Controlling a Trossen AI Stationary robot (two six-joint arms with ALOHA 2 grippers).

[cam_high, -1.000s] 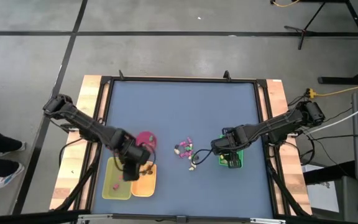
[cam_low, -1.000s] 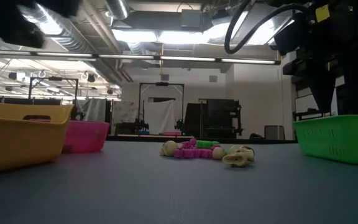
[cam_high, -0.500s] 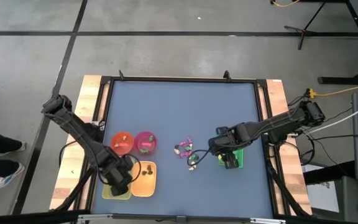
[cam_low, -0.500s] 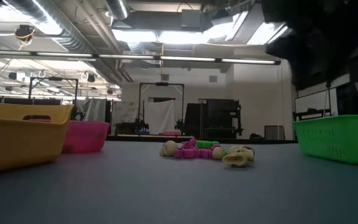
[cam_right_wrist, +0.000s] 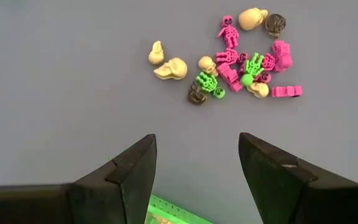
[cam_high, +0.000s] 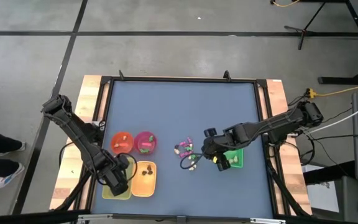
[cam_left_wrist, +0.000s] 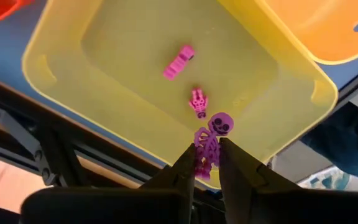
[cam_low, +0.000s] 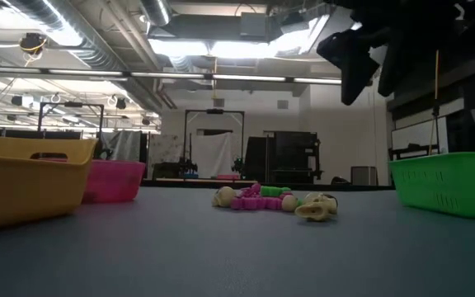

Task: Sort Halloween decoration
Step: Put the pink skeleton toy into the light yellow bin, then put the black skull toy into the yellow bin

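Mid-table, between the bowls and the green tray [cam_high: 234, 159], sits the unsorted pile of trinkets [cam_high: 188, 151]: magenta, cream, green and dark brown pieces bunched together, a few cream skulls slightly apart from the rest in the right wrist view [cam_right_wrist: 171, 68]. One magenta skeleton [cam_left_wrist: 211, 142] is already out of the pile, pinched between the fingers of the left gripper [cam_left_wrist: 207, 163] and hanging directly over the yellow tray [cam_left_wrist: 55, 68] at the near-left of the table. Two more magenta pieces [cam_left_wrist: 179, 61] lie in that tray, so it reads as the magenta bin and the skeleton is held there for a drop; release not yet done. Orange tray [cam_high: 144, 180] touches the yellow one and holds dark bits, likely the brown ones. Orange bowl [cam_high: 122, 142] and pink bowl [cam_high: 145, 142] sit side by side just behind the trays, each with something small inside, can't tell what. Right gripper [cam_right_wrist: 194, 163] is spread wide and empty, hovering above the table between the green tray's edge and the pile, pointed at the pile, probably lining up the next pick. Low view shows it well clear of the surface [cam_low: 361, 49]. Pieces are tiny and tangled, so a clean single-piece pick looks like the hard part; cream ones presumably go to the green tray right beside that arm.
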